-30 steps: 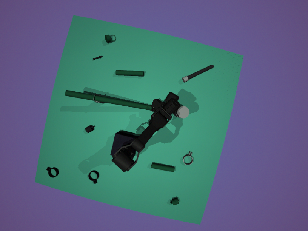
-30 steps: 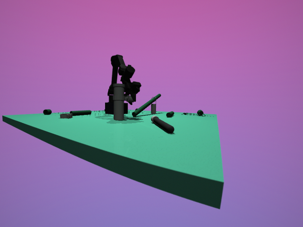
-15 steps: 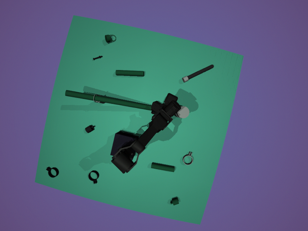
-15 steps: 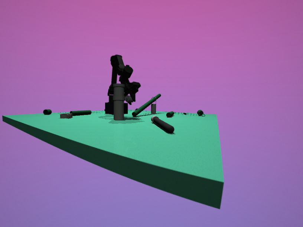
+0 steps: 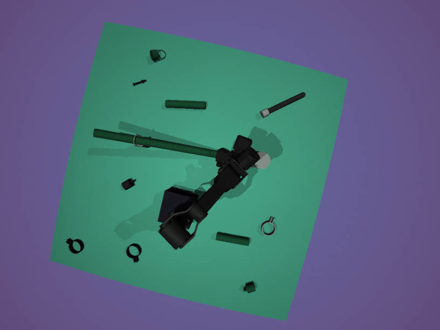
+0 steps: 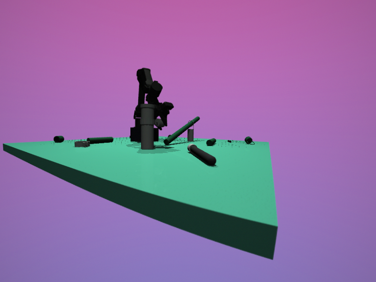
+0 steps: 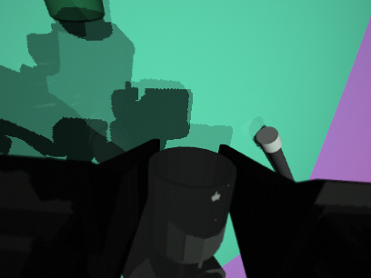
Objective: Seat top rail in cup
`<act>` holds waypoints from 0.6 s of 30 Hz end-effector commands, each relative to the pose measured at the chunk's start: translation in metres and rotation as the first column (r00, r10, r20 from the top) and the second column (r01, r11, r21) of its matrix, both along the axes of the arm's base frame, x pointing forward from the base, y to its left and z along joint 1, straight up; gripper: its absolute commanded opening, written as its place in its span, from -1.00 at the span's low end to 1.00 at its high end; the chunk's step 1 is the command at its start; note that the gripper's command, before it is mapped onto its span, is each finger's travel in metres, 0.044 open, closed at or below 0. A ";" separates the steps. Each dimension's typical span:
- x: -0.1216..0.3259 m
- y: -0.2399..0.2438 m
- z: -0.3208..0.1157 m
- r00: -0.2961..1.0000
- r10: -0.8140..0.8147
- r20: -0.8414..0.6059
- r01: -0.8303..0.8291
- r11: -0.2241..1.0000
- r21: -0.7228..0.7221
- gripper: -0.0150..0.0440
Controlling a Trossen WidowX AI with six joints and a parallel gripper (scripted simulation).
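My gripper point(image 7: 189, 148) point(image 6: 163, 121) is shut on the grey rail-end cup point(image 7: 191, 204) point(image 6: 158, 122), a finger on either side, the open mouth facing away from the wrist. The cup hangs on the brace band point(image 6: 147, 120), a little below the cap of the big grey post point(image 6: 147, 136); the cap's pale top point(image 5: 263, 160) shows from above. The green top rail point(image 5: 177, 145) point(image 6: 181, 130) point(image 7: 78, 8) runs through the loop cap point(image 5: 136, 140) point(image 6: 190, 121) and slopes down. Its cut end point(image 6: 166, 141) is low near the table, outside the cup. Arm parts hide that end from above.
A dark bar with a pale end point(image 5: 286, 103) point(image 6: 203, 155) point(image 7: 279, 159) lies beyond the post. Short green tubes point(image 5: 185, 104) point(image 5: 232, 238), loose ring clamps point(image 5: 268, 227) point(image 5: 133, 251) and small fittings point(image 5: 128, 183) point(image 5: 250, 287) lie around the green table point(image 5: 302, 213).
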State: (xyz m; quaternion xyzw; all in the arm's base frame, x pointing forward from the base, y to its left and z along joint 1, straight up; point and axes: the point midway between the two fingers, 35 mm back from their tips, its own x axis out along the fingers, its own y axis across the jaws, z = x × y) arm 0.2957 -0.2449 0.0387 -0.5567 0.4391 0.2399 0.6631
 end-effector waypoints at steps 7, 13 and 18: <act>-0.007 0.002 0.000 0.997 0.073 -0.005 -0.073 0.997 -0.005 -0.49; -0.009 0.002 0.000 0.995 0.097 -0.006 -0.097 0.995 -0.005 -0.49; -0.014 0.003 -0.001 0.990 0.142 -0.007 -0.142 0.990 -0.006 -0.49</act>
